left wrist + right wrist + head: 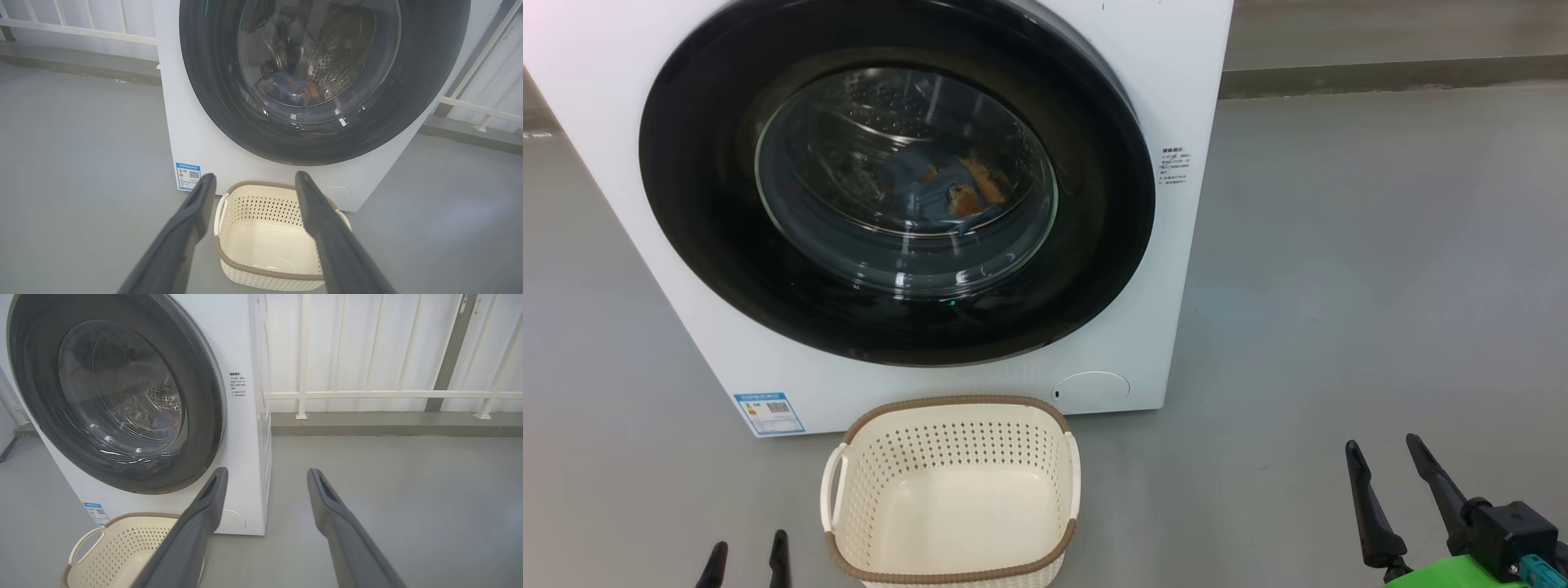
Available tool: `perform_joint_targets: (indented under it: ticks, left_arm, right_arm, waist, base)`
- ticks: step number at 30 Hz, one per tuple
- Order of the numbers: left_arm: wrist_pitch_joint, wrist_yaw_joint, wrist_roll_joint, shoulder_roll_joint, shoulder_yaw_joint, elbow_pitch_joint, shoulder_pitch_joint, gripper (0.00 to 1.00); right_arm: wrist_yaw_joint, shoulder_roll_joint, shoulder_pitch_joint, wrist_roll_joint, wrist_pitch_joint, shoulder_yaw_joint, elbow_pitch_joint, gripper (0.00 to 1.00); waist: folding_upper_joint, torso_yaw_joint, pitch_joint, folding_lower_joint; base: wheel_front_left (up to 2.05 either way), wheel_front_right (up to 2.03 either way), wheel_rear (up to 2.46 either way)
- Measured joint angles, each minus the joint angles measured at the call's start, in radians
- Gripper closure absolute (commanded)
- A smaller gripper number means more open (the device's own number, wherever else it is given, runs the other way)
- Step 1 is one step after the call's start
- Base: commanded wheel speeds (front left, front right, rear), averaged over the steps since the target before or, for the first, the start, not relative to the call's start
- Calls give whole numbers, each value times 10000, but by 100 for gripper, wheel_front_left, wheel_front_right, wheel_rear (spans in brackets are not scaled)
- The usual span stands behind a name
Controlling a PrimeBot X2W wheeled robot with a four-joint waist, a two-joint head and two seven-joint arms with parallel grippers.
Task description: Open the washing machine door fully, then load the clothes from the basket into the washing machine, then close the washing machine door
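The grey, smooth floor (pixel 1339 286) lies under both grippers. The big white boxy front-loading washing machine (pixel 1176 90) stands ahead of them, more directly ahead of the left gripper (pixel 749 543) than of the right gripper (pixel 1382 443). The right wrist view looks at its front from an angle.

The large round washing machine door (pixel 898 188), with a wide glossy black rim and a bulging clear glass centre, sits shut and flush against the machine front. It is up and forward of both sets of fingertips and well apart from them.

The small cream-white perforated plastic basket (pixel 956 402), rounded rectangular with a brown woven-look rim, stands on the floor just before the machine. It is immediately to the right of the left gripper and well to the left of the right gripper. In the left wrist view it shows between and beyond the two dark fingers, with its bare inner floor showing.

Left gripper – fingers spread wide apart, holding nothing. Right gripper – fingers likewise apart, holding nothing, over bare floor.

The light blue fabric clothes (pixel 939 192), printed with orange and brown figures, lie inside the steel drum behind the door glass, forward of the left gripper.

A round white cap (pixel 1090 390) and a small blue label (pixel 769 412) sit low on the machine front, on either side of the basket's far rim.
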Motion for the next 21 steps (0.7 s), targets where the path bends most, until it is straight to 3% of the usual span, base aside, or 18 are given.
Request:
perform_joint_targets:
  ticks: [2, 3, 12, 21]
  left_arm:
    - [0, 0, 69, 2, 38, -13, 0, 0]
    - [0, 0, 79, 2, 54, -38, 0, 100]
    - [77, 2, -25, -414, -42, 754, 198, 100]
    - [309, 2, -897, -410, -6, 765, 198, 100]
  right_arm:
    - [0, 0, 0, 0, 0, 0, 0, 0]
    - [0, 2, 0, 0, 0, 0, 2, 100]
    - [4, 219, 357, 56, 59, 0, 978, 100]
    - [4, 217, 361, 1131, 334, -12, 995, 100]
  waist:
    - [0, -1, 2, 0]
    - [0, 0, 5, 0]
    - [0, -2, 13, 0]
    - [0, -33, 54, 2]
  base:
    - [0, 0, 0]
    - [0, 0, 0]
    - [0, 0, 0]
    - [0, 0, 0]
